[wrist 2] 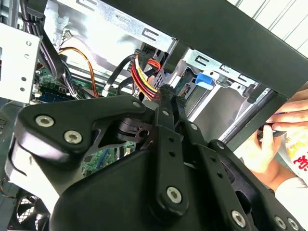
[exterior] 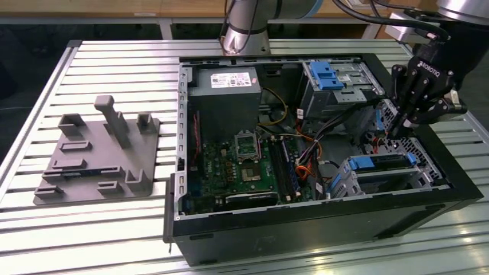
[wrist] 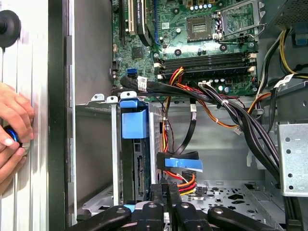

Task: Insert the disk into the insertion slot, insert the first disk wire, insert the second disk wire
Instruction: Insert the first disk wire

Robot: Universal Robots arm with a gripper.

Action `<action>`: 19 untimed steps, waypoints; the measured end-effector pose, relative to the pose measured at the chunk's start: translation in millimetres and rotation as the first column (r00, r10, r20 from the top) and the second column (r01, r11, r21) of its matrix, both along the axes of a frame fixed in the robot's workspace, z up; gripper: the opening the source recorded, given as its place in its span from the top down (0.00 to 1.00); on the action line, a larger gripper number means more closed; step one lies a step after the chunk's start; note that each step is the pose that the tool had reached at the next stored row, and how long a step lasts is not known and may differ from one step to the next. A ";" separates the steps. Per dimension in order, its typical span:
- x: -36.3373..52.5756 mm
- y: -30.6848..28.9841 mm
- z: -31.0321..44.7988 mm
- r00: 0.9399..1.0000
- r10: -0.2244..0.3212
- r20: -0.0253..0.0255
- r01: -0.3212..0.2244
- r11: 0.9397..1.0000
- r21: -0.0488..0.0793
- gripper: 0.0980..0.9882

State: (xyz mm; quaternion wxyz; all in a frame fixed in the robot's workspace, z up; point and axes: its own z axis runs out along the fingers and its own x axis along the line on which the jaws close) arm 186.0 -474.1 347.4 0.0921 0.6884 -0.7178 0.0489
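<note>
The flat grey metal disk in its bright blue plastic carrier sits inside the insertion slot, the boxy silver-grey perforated sheet-metal cage at the corner of the open black computer case. Step 1 of the 3 looks done, and the work now concerns the wires.

The black gripper reaches down into the case just beside the cage. In both wrist views its 2 fingers stand drawn together with barely a gap. They may be pinching a small black plug, though the tips are too cluttered to be sure. A bundle of red, yellow and black wires ends right at the fingertips, and a flat black cable with a blue tab hangs just beyond them, near the disk's exposed edge.

To do this step well, I judge that the plug should be squared to the port on the disk's edge and pushed straight along the port's axis. The neighbouring cables should stay clear of the fingers. A person's hand rests outside the case wall.
</note>
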 end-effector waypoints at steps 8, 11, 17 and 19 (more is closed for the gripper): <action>1.1 -1.0 0.3 1.000 0.000 0.003 0.000 1.000 0.010 0.93; 0.1 -3.3 0.4 1.000 0.000 0.009 0.000 0.999 0.039 0.93; -1.7 -12.7 2.1 1.000 -0.001 0.013 0.000 0.997 0.071 0.93; -2.3 -15.8 2.7 1.000 -0.001 0.014 0.000 0.997 0.076 0.93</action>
